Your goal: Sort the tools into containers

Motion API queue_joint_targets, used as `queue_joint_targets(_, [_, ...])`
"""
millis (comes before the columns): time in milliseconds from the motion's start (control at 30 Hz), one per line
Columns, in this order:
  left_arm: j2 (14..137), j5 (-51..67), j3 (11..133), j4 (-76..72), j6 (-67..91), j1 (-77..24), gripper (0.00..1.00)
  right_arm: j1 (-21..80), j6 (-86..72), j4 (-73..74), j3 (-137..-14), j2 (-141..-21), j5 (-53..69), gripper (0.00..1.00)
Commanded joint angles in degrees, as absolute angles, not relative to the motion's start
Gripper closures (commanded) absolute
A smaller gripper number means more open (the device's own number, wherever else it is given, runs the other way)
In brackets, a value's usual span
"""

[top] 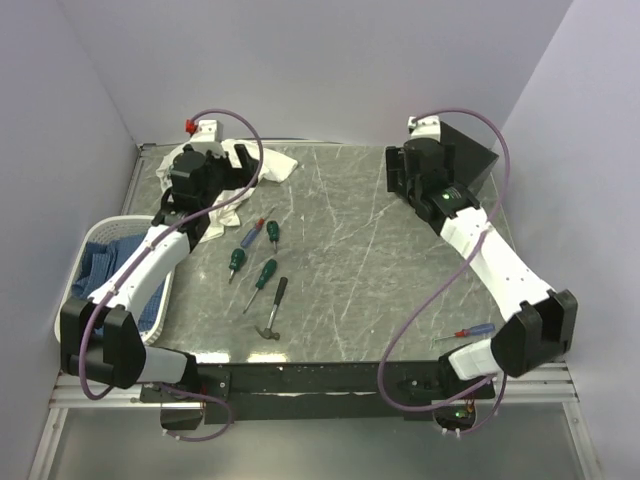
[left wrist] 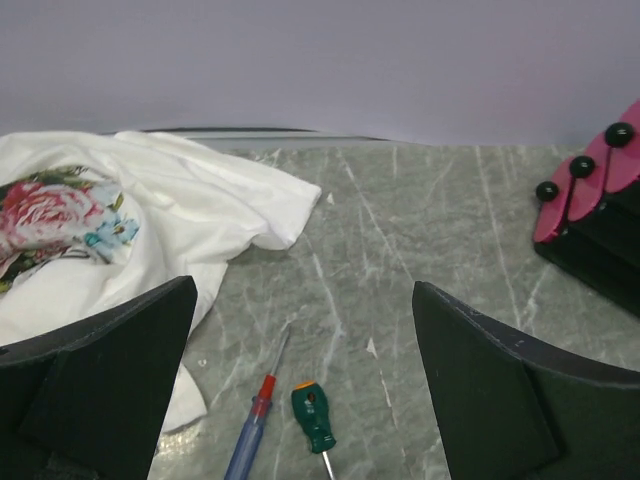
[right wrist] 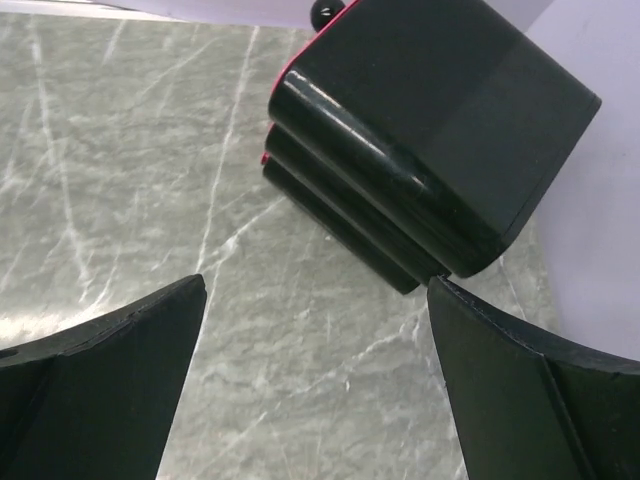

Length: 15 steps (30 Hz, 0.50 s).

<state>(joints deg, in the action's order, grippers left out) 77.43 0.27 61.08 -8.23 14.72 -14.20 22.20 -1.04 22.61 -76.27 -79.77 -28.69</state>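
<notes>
**While both grippers hang open and empty, the tools lie loose on the table**

If you drop the left gripper straight down, you risk catching two tools at once. In the left wrist view, bottom centre, the slim red-and-blue screwdriver lies just beside a green-handled screwdriver. Both lie flat on the marbled table, so a shallow grasp could skid off the thin shafts. The white floral cloth fills the left of that view, next to the left finger, and could snag.

In the overhead view, two more green-handled screwdrivers and the small hammer lie left of centre. A second red-and-blue screwdriver lies at lower right, close to the right arm, where it is easily missed.

The black drawer unit stands at upper right. Its pink drawers look closed; I judge that a pull on a knob may drag the whole unit.

The left gripper's jaws are spread wide, holding and touching nothing. The right gripper is equally wide and empty, hovering just short of the unit's black casing.
</notes>
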Motion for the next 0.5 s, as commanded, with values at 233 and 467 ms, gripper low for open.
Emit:
queue_joint_targets(233, [93.7,8.5,82.0,-9.5,12.9,-18.5,0.02,15.8,-4.7,21.2,-98.1,-94.0,-36.7,0.00])
queue_joint_targets(467, [111.9,15.6,102.2,-8.7,18.4,-19.8,0.83,11.9,-3.9,17.0,-100.6,-97.2,-38.0,1.00])
